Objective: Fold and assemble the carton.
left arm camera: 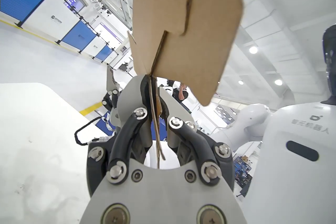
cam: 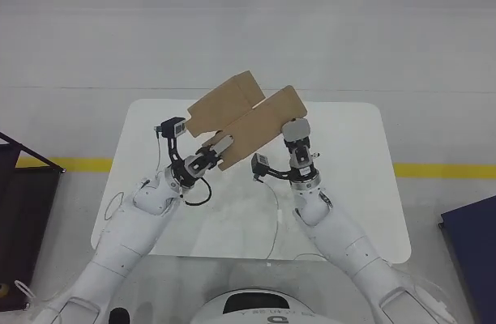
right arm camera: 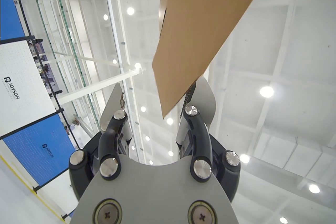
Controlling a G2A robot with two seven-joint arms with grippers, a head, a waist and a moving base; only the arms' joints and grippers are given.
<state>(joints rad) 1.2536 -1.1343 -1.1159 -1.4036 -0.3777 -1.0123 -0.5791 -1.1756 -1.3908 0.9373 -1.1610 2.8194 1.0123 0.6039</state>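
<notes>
**Left gripper** [left arm camera: 153, 93]: fingers closed tight on the near edge of the carton [cam: 246, 113], with the cardboard layers pinched between the pads.

**Right gripper** [right arm camera: 160, 89]: fingers [right arm camera: 207, 99] spread wide and holding nothing. A corner of the carton sits just beside one finger, and whether they touch cannot be told.

**Carton:** flattened brown cardboard, held tilted in the air above the white table [cam: 345, 202] between the two arms. Its separated flaps point away from the robot.

**Surroundings:** a yellow stripe [cam: 451, 170] crosses the pale floor on either side of the table.
</notes>
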